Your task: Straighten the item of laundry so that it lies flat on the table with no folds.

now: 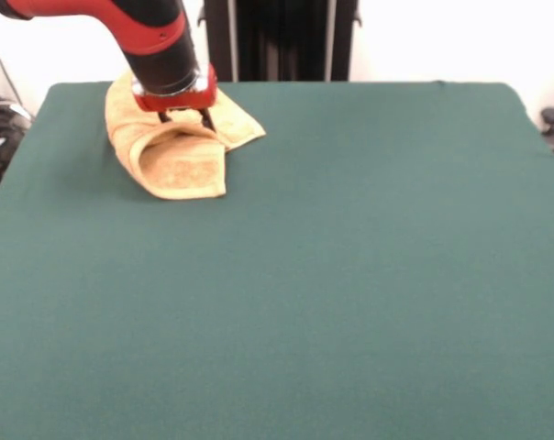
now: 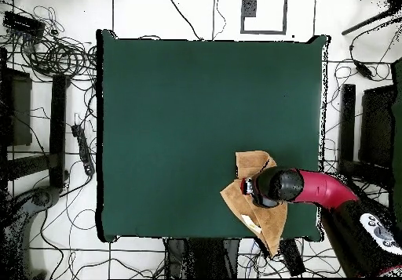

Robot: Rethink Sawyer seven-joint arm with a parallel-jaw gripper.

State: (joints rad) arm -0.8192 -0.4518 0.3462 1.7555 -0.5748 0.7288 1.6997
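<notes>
The mustard-yellow towel lies crumpled and folded over itself at the far left corner of the green table. Its near part curls up into a loop that peaks at my gripper. My gripper points down onto the towel's middle, and its dark fingers stand apart over the raised fold. In the overhead view the towel is by the table's bottom right edge, partly hidden under the arm. The gripper shows there at the arm's left end. The white tag shows there on the towel's lower part.
Cables and dark equipment lie on the floor around the table. The robot's black pedestal stands behind the far edge. The towel reaches the table edge nearest the robot.
</notes>
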